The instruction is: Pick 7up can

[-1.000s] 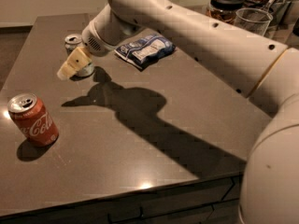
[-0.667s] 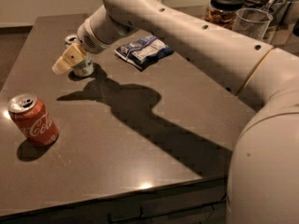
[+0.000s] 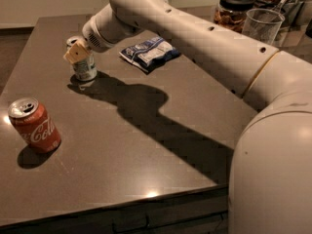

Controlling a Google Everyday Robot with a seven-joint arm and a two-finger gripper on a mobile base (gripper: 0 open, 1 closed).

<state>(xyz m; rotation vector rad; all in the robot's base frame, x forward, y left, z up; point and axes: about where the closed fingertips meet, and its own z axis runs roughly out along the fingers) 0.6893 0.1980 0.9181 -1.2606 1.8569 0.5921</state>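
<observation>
The 7up can point(image 3: 86, 68) stands upright at the far left of the dark table point(image 3: 146, 145). It is silvery-white with green markings, and its top is partly covered. My gripper point(image 3: 76, 53) is at the can's upper part, in front of its rim, at the end of the white arm point(image 3: 195, 38) that reaches in from the right. The red Coca-Cola can point(image 3: 34, 126) stands upright near the table's left front, well apart from the gripper.
A blue and white snack bag point(image 3: 148, 52) lies to the right of the 7up can, under the arm. A clear glass point(image 3: 262, 26) and a lidded jar point(image 3: 234, 6) stand at the back right. The table's front edge point(image 3: 122, 204) is close.
The gripper has moved a little farther back and now overlaps the top of the 7up can. Neither can has moved.
</observation>
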